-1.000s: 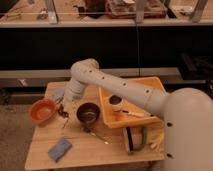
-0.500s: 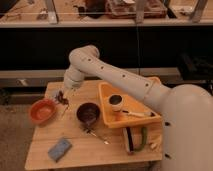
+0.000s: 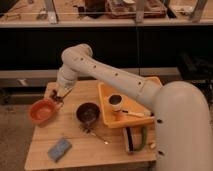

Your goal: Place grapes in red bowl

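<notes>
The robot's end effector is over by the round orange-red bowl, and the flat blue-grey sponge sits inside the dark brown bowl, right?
Not quite. The camera view shows the flat blue-grey sponge lying on the wooden table, apart from the dark brown bowl. The end effector is by the round orange-red bowl.

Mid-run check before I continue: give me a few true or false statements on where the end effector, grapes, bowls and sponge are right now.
1. The end effector hangs just right of the red bowl, above the table. True.
2. The grapes already lie inside the red bowl. False: they are dark berries at the end effector, beside the bowl's right rim.
3. The dark brown bowl sits inside the yellow-orange tray. False: it stands on the table, left of the tray.
4. The blue-grey sponge lies near the table's front edge. True.
5. The red bowl is at the table's left side. True.
</notes>
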Robot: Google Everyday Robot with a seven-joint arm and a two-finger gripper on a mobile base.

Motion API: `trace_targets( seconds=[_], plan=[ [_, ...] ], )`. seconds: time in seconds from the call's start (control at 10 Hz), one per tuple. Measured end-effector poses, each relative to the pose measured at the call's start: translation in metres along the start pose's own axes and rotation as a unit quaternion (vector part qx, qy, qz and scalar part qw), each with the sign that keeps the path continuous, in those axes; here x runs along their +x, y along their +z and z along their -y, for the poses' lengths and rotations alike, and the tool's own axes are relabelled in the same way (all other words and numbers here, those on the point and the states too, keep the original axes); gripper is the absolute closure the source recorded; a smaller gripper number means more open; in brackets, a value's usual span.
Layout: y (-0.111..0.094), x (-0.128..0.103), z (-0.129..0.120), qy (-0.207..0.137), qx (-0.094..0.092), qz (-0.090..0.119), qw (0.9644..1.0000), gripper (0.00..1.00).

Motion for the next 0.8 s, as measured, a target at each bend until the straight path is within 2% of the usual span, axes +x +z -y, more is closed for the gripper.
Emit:
trace_targets(
  seconds=[0.6, 0.8],
  plan=[
    [0.0004, 0.0008, 0.0003, 0.001, 0.0, 0.002, 1.0, 1.0],
    [0.0068, -0.0056, 0.0079, 0.003, 0.007, 0.021, 0.9997, 1.0]
  ],
)
